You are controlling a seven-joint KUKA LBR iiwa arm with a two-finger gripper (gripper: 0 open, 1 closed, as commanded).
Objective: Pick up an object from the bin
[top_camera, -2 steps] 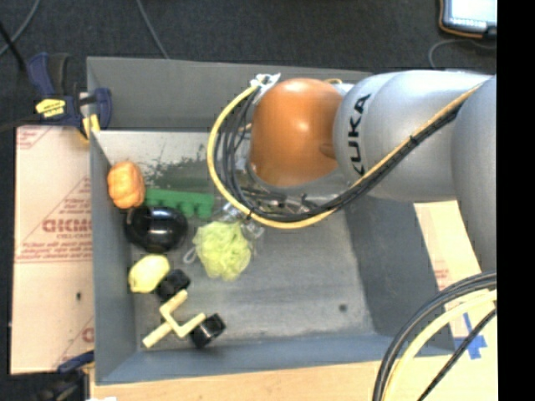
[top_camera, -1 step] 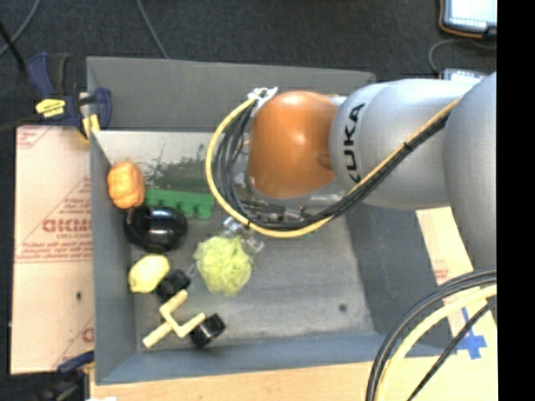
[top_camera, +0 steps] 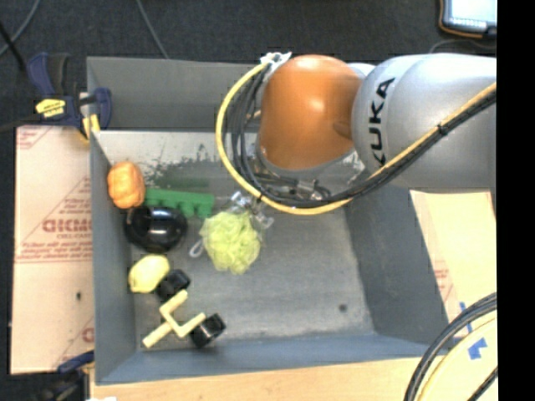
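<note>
As far as I could judge from my station, nothing had been lifted yet. The arm's orange-capped wrist (top_camera: 305, 111) hung over the grey bin (top_camera: 393, 257), its tip at the upper edge of a yellow-green mesh puff (top_camera: 230, 242). I could not tell how the jaws stood or whether they had hold of anything, so the whole pick seemed left to do.

Everything else in the bin lay to the puff's left:
- a black rounded lump (top_camera: 155, 228), straight left
- a green toothed block (top_camera: 178, 199), up-left
- a cream T-piece with black ends (top_camera: 180, 322), down-left
- an orange ball (top_camera: 125, 184), farthest up-left
- a yellow lemon-like thing (top_camera: 148, 274), between lump and T-piece
</note>
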